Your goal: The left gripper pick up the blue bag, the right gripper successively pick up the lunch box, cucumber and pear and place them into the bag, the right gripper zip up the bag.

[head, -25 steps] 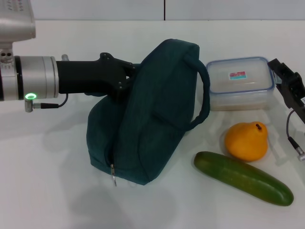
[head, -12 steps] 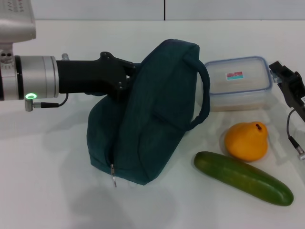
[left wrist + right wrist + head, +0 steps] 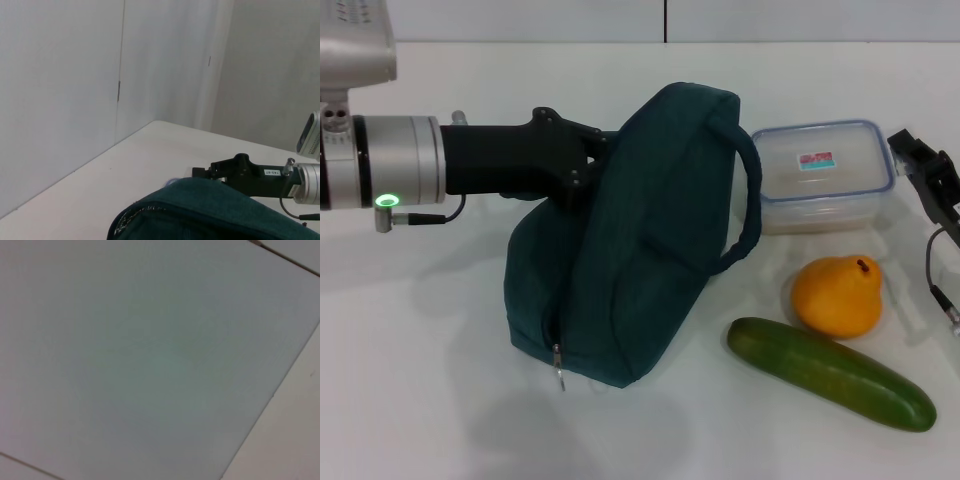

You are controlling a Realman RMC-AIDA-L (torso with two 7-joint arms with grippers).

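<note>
- Head view: nearest the robot, the cucumber (image 3: 830,373) is laid on the white table (image 3: 410,400), angled from just left of the pear down toward the right edge.
- The pear (image 3: 837,295) is set just behind the cucumber's middle, close to it; contact cannot be judged.
- The blue bag (image 3: 630,240) is seen left of both, slumped on the table with its far end raised, its zipper pull (image 3: 560,375) hanging at the near lower edge and one loop handle (image 3: 745,200) arching toward the lunch box.
- The left gripper (image 3: 582,160) is pressed against the bag's upper left side; its fingertips are hidden by the fabric, so whether they are closed on the bag cannot be told.
- The lunch box (image 3: 825,172) is placed farther back, right of the bag and behind the pear, lid on.
- The right gripper (image 3: 925,175) is held just beside the lunch box's right end, at the frame edge; its fingers are nearly closed.
- Left wrist view: the bag's top (image 3: 210,212) is shown with the right gripper beyond it.
</note>
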